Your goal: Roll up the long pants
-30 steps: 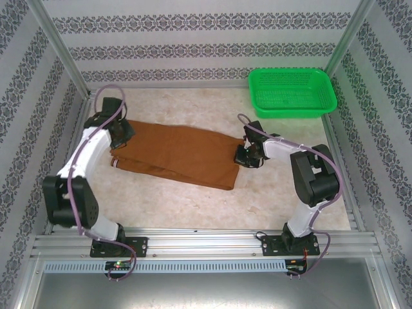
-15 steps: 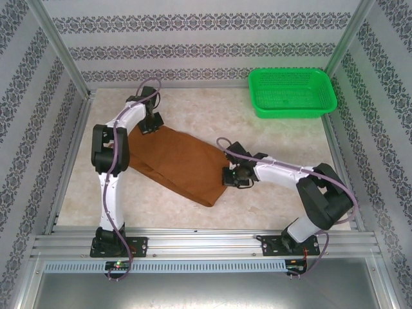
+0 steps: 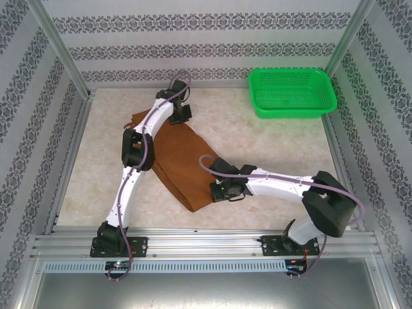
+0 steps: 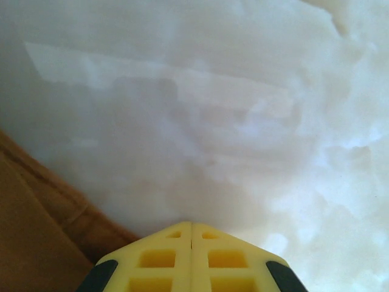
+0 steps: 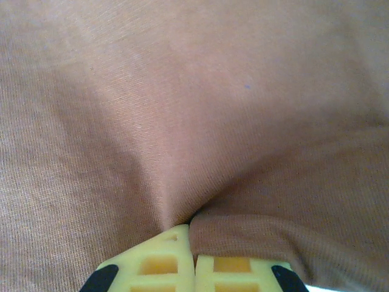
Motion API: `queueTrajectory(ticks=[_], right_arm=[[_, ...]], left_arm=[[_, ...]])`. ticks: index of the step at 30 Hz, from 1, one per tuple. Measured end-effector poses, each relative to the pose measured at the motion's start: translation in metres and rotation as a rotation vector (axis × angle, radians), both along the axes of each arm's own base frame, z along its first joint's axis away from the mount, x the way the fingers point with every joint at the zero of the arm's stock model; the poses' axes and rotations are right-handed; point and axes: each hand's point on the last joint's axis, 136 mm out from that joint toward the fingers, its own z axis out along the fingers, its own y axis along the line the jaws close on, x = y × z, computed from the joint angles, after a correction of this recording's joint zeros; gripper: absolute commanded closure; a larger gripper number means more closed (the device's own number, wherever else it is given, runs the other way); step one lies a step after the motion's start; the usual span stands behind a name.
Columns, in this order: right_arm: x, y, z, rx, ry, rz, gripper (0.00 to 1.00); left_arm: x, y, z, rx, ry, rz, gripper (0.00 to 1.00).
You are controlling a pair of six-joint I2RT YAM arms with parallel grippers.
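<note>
The long pants [image 3: 170,161] lie as a rust-brown band slanting from the back left down to the front middle of the table. My left gripper [image 3: 183,118] is shut at their far upper corner. In the left wrist view its yellow tips [image 4: 192,225] press together over pale table, and the pants' seamed edge [image 4: 36,237] runs in under the left finger. My right gripper [image 3: 217,192] is at the near end of the pants. In the right wrist view it [image 5: 192,226] is shut on a pinched fold of the brown cloth [image 5: 182,91].
A green plastic basket [image 3: 293,111] stands at the back right corner. Aluminium posts and patterned walls close in the table. Bare pale tabletop [image 3: 277,154] lies between the pants and the basket.
Both grippers swung the pants round from lying across the table to slanting. The left one moved right along the back. The right one came left and nearer.
</note>
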Motion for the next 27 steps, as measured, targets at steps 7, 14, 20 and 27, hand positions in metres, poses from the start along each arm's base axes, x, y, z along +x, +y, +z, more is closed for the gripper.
queueTrajectory(ticks=[7,14,20,27], right_arm=[[-0.003,0.048,0.003,0.033,0.026,0.140,0.04],[0.043,0.036,0.049,0.011,-0.094,0.121,0.02],[0.109,-0.003,0.085,0.027,-0.182,-0.010,0.02],[0.158,-0.028,0.053,-0.045,-0.130,-0.083,0.69]], left_arm=[[-0.022,-0.023,0.007,0.024,0.014,-0.084,1.00],[-0.084,0.044,0.135,0.125,-0.115,-0.015,1.00],[-0.122,0.172,0.166,0.147,-0.173,0.249,1.00],[-0.139,0.201,0.022,0.169,0.150,0.296,1.00]])
